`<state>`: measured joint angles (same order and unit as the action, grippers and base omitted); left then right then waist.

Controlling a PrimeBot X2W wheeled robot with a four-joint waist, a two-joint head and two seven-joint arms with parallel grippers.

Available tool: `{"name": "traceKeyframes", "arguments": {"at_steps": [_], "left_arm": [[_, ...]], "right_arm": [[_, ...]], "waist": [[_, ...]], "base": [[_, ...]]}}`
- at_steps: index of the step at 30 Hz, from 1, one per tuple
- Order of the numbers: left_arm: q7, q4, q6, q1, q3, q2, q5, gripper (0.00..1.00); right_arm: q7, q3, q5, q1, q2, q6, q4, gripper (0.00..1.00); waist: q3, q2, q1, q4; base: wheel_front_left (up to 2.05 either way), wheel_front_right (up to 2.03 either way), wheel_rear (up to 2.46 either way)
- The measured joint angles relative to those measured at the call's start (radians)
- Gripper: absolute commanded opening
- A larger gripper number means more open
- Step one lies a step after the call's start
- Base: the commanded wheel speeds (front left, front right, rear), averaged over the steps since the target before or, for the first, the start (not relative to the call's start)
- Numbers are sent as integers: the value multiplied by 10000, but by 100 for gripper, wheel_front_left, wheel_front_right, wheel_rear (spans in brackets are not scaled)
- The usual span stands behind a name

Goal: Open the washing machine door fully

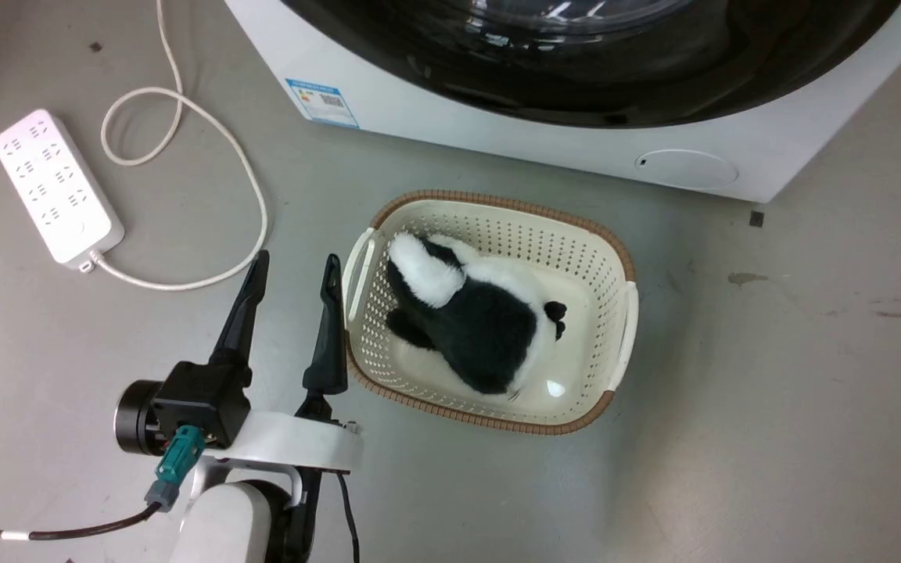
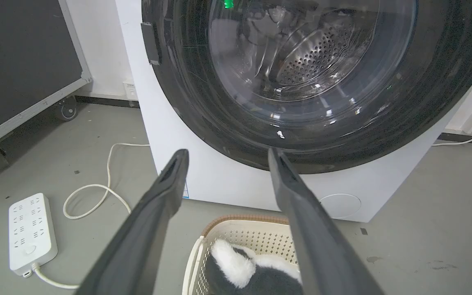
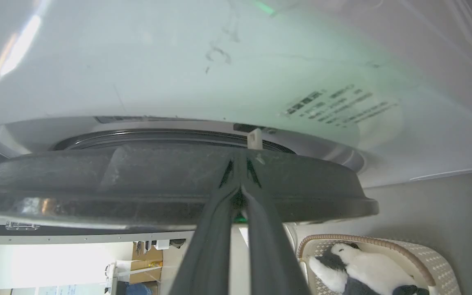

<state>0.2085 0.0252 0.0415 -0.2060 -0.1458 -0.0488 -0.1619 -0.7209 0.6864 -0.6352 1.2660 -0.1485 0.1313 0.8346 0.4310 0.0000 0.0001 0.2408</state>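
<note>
The washing machine door (image 1: pixel 576 70) fills twelve o'clock of my head view, glossy black around its clear window, low on the white washing machine (image 1: pixel 497 137). Through the glass my left wrist view shows the perforated steel drum (image 2: pixel 314 53).

On the floor below it, at about six o'clock from the door, stands a cream perforated laundry basket (image 1: pixel 622 258) with a brown woven rim. Its one item is a black-and-white plush toy (image 1: pixel 474 320), lying across the bottom.

My left gripper (image 1: pixel 298 256) hangs at nine o'clock of the basket, just beside its rim, fingers spread wide and holding nothing. My right gripper (image 3: pixel 240 164) has its fingers drawn nearly together, tips against the door's dark edge. I cannot tell whether they pinch it. A narrow gap with a pale latch piece (image 3: pixel 254 139) shows between that edge and the machine's front.

A white power strip (image 1: pixel 55 188) lies at ten o'clock, its cord (image 1: pixel 251 180) looping beside it.
</note>
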Motion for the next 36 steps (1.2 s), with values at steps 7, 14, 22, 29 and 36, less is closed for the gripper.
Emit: {"name": "traceKeyframes", "arguments": {"at_steps": [7, 14, 22, 29, 36], "left_arm": [[142, 6, 10, -57, -94, 0, -92, 100], [288, 6, 88, -247, -199, 0, -199, 100], [439, -31, 98, -263, -244, 0, -351, 100], [477, -224, 90, -209, -272, 0, -380, 100], [477, -422, 59, 123, -341, 0, -435, 100]], "right_arm": [[-644, 729, -10, 819, -199, 0, 593, 0], [-1390, 1555, -17, 1209, -249, 0, 874, 0], [-2671, 2477, -113, 1044, -6, 0, 813, 0], [-3630, 2617, -180, -637, 719, 0, -318, 0], [-4497, 2247, -1078, -2138, 882, 0, -1101, 0]], "waist": [[268, 0, -1, 162], [458, 0, 0, 286], [253, 0, -1, 345], [-507, 0, -2, 236], [-1425, 0, -3, 71]], "base": [[0, 0, 0], [0, 0, 0], [0, 0, 0], [0, 0, 0], [0, 0, 0]]}}
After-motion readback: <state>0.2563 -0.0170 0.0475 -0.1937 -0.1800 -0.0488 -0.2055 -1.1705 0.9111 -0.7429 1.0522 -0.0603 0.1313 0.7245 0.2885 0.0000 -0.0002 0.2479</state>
